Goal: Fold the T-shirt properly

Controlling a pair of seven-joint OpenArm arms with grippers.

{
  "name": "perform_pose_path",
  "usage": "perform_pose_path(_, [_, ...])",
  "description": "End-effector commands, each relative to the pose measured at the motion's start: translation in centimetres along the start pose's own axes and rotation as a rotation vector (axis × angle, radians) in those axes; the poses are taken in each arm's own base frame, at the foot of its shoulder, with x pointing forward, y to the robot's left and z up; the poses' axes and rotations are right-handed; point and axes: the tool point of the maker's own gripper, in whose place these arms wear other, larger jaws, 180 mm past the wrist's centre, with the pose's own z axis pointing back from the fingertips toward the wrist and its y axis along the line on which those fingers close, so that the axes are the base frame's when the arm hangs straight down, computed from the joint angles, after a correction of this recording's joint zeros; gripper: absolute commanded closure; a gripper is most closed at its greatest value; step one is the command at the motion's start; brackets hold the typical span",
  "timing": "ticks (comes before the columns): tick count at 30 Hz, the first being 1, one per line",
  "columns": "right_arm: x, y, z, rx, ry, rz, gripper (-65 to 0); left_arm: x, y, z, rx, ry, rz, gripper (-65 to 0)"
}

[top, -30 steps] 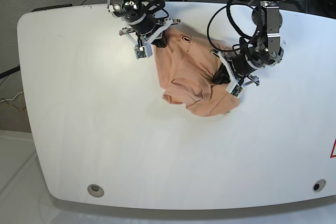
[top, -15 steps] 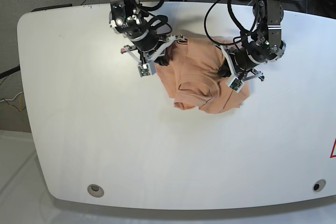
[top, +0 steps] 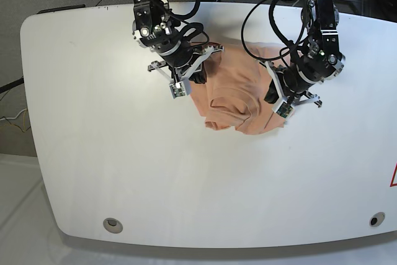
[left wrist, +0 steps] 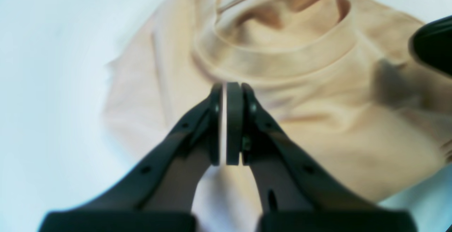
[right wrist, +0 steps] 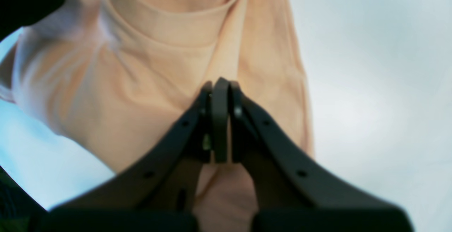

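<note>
White tabletop (top: 124, 166); salmon-pink T-shirt (top: 236, 76) bunched on its far half, folds rumpled. Left gripper (top: 270, 98) over the shirt's one side, right gripper (top: 200, 79) over the other. Both sets of jaws closed; whether either pinches cloth, cannot tell.

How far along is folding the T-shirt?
Nothing looks finished: the T-shirt lies bunched on the table, with a rumpled flap and uneven edges. In hand, the left gripper and right gripper have their jaws shut over its two sides; a grip isn't certain. Left to do: flatten it, align the edges and fold neatly.
</note>
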Motion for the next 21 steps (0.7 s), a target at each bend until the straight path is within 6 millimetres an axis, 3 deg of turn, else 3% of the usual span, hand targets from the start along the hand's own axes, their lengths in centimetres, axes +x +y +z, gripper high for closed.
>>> perform_pose_path(1, [2.5, -0.3, 1.4, -0.002, -0.086, 0.039, 0.0, 1.8, 0.8, 0.7, 0.025, -0.033, -0.025, -0.9])
perform_pose_path(6, [3.2, -1.1, 3.1, -0.021, -0.116, 0.083, 0.0, 1.2, 0.9, 0.9, 0.032, 0.005, -0.028, -0.9])
perform_pose_path(14, [1.7, -2.9, 4.1, -0.060, -0.075, 0.131, 0.0, -1.8, 1.2, 1.7, 0.050, 0.062, 0.020, -0.9])
perform_pose_path(17, [1.0, -4.6, 4.6, -0.099, -0.056, 0.129, 0.0, -2.9, 1.9, 2.2, 0.072, 0.080, 0.038, -0.9])
perform_pose_path(21, [0.5, -8.0, 6.0, -0.191, -0.053, 0.096, 0.0, -4.8, 4.4, 4.3, 0.157, 0.130, 0.021, -0.9])
